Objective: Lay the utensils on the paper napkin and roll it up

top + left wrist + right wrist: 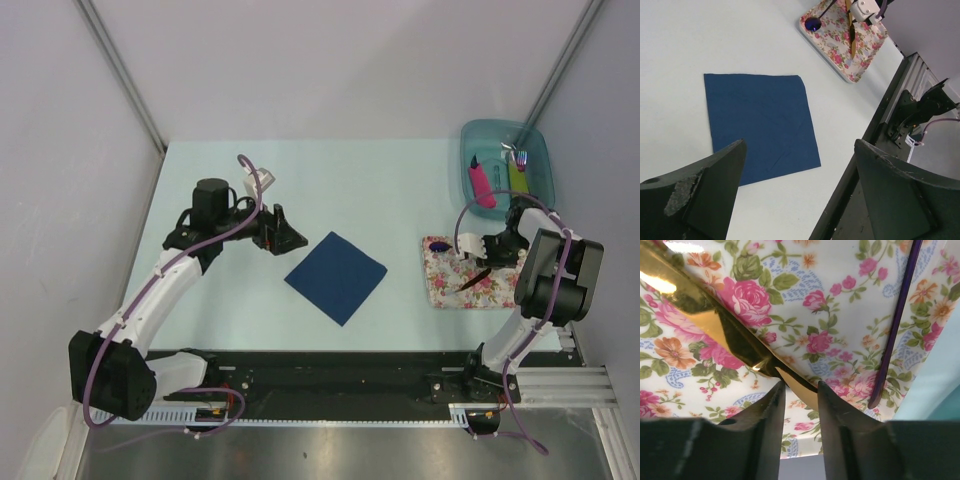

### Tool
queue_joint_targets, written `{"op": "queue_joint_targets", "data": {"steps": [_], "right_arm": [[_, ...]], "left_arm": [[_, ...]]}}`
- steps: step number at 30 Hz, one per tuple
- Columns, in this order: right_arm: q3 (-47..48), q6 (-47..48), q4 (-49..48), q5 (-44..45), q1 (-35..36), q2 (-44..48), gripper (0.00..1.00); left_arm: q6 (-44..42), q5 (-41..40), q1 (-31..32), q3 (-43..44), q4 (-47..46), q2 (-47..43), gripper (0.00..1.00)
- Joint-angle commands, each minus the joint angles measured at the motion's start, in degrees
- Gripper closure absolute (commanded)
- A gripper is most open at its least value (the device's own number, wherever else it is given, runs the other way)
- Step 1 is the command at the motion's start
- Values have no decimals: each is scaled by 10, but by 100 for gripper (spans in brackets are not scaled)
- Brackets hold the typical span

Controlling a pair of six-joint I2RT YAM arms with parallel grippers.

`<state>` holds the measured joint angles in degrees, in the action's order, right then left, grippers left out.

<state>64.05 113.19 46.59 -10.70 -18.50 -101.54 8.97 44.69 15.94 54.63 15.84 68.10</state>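
Note:
The navy paper napkin (336,277) lies flat on the table and also shows in the left wrist view (760,125). My left gripper (280,235) is open and empty just left of it (800,150). The tan knife (715,325) lies on the floral mat (455,290), with its end between my right gripper's (800,390) fingers, which are closing on it. The spoon's purple bowl (438,246) rests at the mat's left end, and its thin dark handle (897,320) runs beside the knife. My right gripper (487,258) is over the mat.
A teal bin (480,128) at the back right holds pink-handled cutlery (483,185) and green-handled cutlery (518,178). The black rail (330,370) runs along the table's near edge. Grey walls enclose the table on three sides.

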Motion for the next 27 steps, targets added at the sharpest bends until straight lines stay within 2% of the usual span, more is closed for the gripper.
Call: {"op": "queue_joint_targets", "data": {"steps": [1,3,6,11,18,27], "right_arm": [[-9,372,10,3,-2,-23,72],[-7,372,25,4,0,-16,78],[-11,372,53,0,2,6,100],[-11,365,117,-17,0,56,100],[5,308,193,-56,1,105,100],[42,159,226,-103,29,105,100]], "left_arm": [[-12,-18,-7,13,2,-6,6],[-11,-21,-8,15,2,-6,6],[-4,-23,-8,21,0,-1,6],[9,-18,-8,27,-3,0,6],[17,-18,-8,24,-4,-11,6],[22,-17,-8,19,-2,-15,7]]}}
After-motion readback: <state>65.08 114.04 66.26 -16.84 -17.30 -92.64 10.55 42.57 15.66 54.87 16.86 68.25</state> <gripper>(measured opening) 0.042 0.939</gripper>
